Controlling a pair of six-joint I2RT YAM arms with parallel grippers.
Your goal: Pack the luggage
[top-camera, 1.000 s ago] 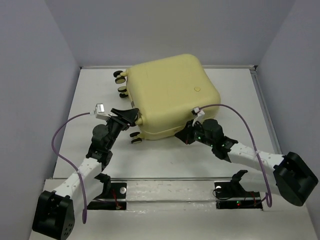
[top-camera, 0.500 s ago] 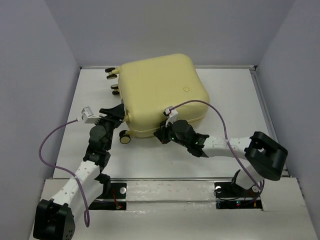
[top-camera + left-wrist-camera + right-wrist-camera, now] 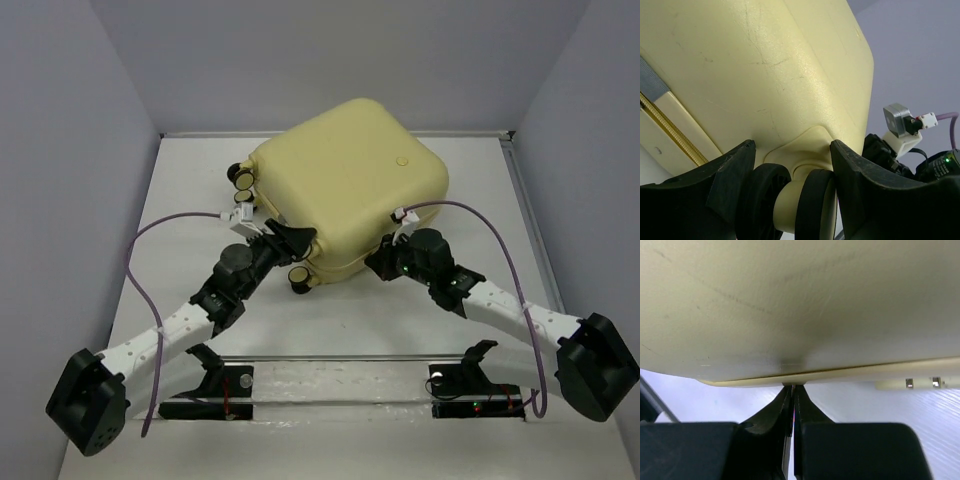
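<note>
The luggage (image 3: 350, 180) is a closed pale-yellow hard-shell suitcase lying flat at the back middle of the table, a small round emblem (image 3: 402, 160) on its shell. My left gripper (image 3: 298, 258) is at its near left corner. In the left wrist view the left gripper (image 3: 791, 150) has both fingers pressed against the two black discs of one wheel (image 3: 790, 200). My right gripper (image 3: 383, 262) is at the suitcase's near edge. In the right wrist view the right gripper (image 3: 792, 387) is shut, its tips at the luggage (image 3: 800, 300) seam.
Three more wheels (image 3: 243, 178) stick out on the suitcase's left side. Grey walls close in the white table (image 3: 180, 200) on the left, back and right. A mounting rail with black clamps (image 3: 220, 380) runs along the near edge. Purple cables arc over both arms.
The suitcase swung left and then back to the right, turning as it went. Both arms moved with it, the left gripper ending at the near left wheel.
</note>
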